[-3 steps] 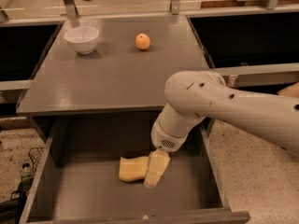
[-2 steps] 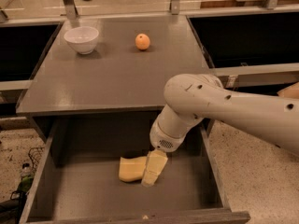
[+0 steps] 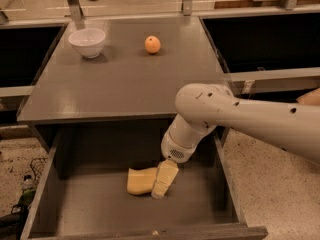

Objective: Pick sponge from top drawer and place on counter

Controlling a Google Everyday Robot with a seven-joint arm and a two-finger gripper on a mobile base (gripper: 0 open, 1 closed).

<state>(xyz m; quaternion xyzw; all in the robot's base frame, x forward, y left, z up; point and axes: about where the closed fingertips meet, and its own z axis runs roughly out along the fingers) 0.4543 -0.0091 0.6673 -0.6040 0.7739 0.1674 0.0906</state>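
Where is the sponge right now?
In the camera view, the sponge lies on the floor of the open top drawer, low and centre, below the counter front edge; the gripper is at its right end.

the counter [image 3: 125, 84] is smooth, slightly glossy grey wood, the top drawer [image 3: 90, 204] duller grey wood, where the gripper [image 3: 162, 184] meets the soft, matt sponge [image 3: 139, 181].

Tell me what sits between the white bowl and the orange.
Nothing: the camera view shows bare counter between bowl and orange. The gripper is down in the top drawer at the sponge.
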